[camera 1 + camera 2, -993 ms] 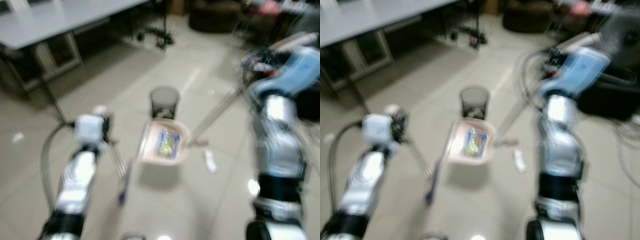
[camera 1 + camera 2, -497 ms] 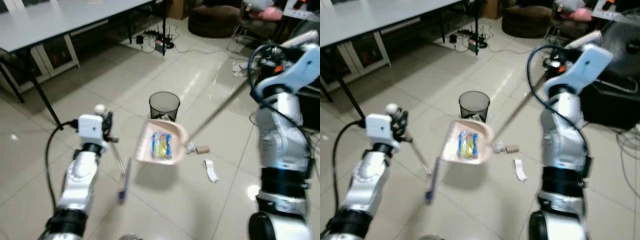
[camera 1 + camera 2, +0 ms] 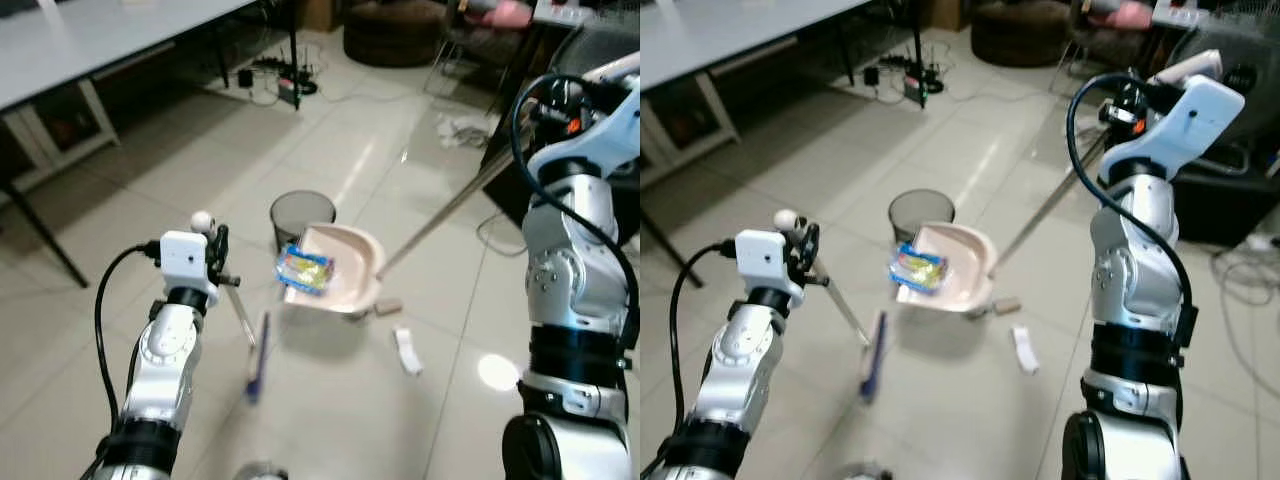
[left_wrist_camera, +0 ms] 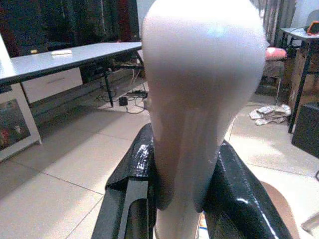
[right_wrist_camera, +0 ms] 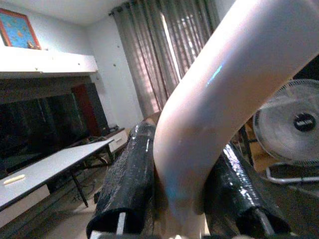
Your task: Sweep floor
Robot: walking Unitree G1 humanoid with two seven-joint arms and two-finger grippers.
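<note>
The right gripper (image 5: 172, 199) is clamped on the dustpan handle (image 3: 450, 205), tipping the dustpan (image 3: 335, 268) below so the wrapper (image 3: 304, 268) slides toward the bin (image 3: 301, 215). The left gripper (image 4: 174, 199), clamped on the broom (image 3: 250, 345), holds it aside.

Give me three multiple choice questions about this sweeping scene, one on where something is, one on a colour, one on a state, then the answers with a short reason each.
1. Where is the black mesh bin?
A. On the grey table
B. On the floor just behind the dustpan
C. Beside the fan

2. What colour is the dustpan?
A. Pale pink
B. Dark green
C. Bright red

3. What state is the dustpan in?
A. Lying flat and bare
B. Upside down on the floor
C. Tilted toward the bin, with a yellow and blue wrapper at its edge

Answers: 1 B, the bin stands on the tiles, its rim showing behind the pan. 2 A, the pan's shell is pale pink. 3 C, the pan leans toward the bin and the wrapper sits at its lip.
</note>
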